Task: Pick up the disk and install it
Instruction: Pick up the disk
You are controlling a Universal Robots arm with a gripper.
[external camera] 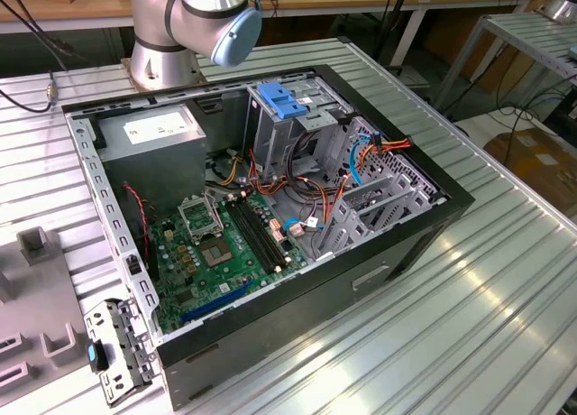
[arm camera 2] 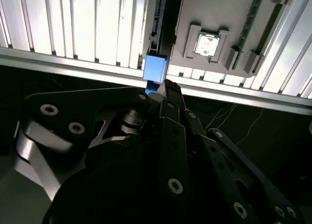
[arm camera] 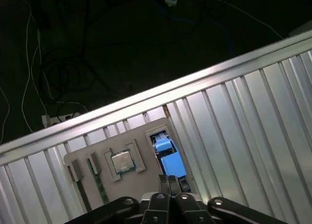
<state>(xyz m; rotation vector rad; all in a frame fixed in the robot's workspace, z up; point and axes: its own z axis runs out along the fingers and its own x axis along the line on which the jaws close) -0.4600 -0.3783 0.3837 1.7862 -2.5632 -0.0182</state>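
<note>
Empty above the disk (arm camera: pixel 168 156), the claw (arm camera: pixel 171 181) is drawn narrow, tips showing beside the blue plastic in both wrist views. Disk lies below the claw at the grey fixture plate (arm camera: pixel 139 136), far end over a white-edged slot at the plate's side. Its blue edge faces the cameras. Plate lies on the ribbed aluminium table (arm camera: pixel 243 112), close to the table edge, dark floor with cables (arm camera: pixel 63 73) beyond. On the plate: a processor chip (arm camera: pixel 122 160) in a square holder near the disk, a green memory stick (arm camera: pixel 100 187) in a slot further off. Exterior view: open computer case (external camera: pixel 361 280) lies on its side mid-table, motherboard (external camera: pixel 216 253) facing up, grey power supply (external camera: pixel 153 126) with a white sticker at the back corner, metal drive cage (external camera: pixel 287 101) with a blue handle beside it, red, orange and blue wires (external camera: pixel 297 176) between cage and board. The arm base (external camera: pixel 162 59) stands on the table behind the case, arm rising out of frame. At the exterior view's left, a perforated metal bracket (external camera: pixel 115 354) with a blue tab sits just beside the case's corner, next to the plate's raised blocks.
</note>
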